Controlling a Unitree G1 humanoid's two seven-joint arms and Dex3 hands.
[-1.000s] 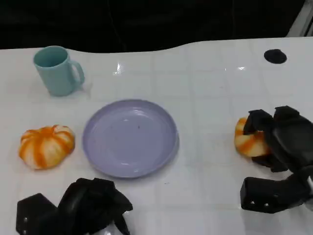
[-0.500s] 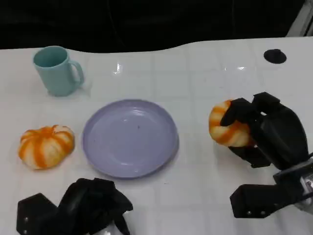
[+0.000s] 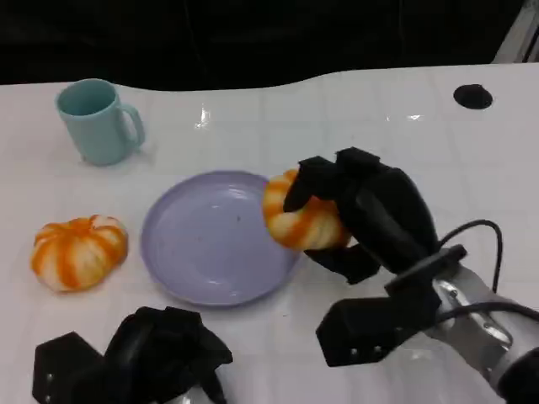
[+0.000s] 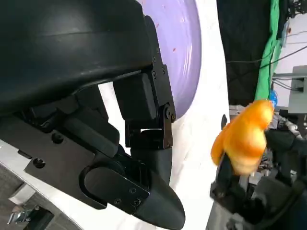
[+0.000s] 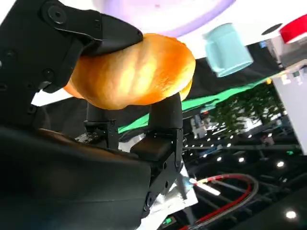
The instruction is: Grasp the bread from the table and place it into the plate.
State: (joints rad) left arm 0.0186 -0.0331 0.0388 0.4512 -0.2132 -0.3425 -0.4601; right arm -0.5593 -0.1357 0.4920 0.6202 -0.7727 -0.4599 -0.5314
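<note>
My right hand point(image 3: 366, 215) grips an orange-and-white striped bread point(image 3: 299, 220) and holds it in the air at the right rim of the lavender plate point(image 3: 210, 240). The right wrist view shows the same bread point(image 5: 132, 72) clamped between the black fingers point(image 5: 163, 112), with the plate point(image 5: 163, 12) beyond it. A second striped bread point(image 3: 78, 250) lies on the table left of the plate. My left hand point(image 3: 164, 353) rests low at the front, fingers curled in with nothing in them. In the left wrist view the plate point(image 4: 184, 52) and the held bread point(image 4: 244, 136) appear past my left hand point(image 4: 139, 143).
A teal mug point(image 3: 97, 120) stands at the back left of the white table point(image 3: 379, 126). A small black disc point(image 3: 473, 96) lies at the back right. A black cable point(image 3: 472, 231) loops over my right forearm.
My right hand has carried the bread leftward from the table's right side to the plate's right rim. The left hand and the other bread have stayed put.
</note>
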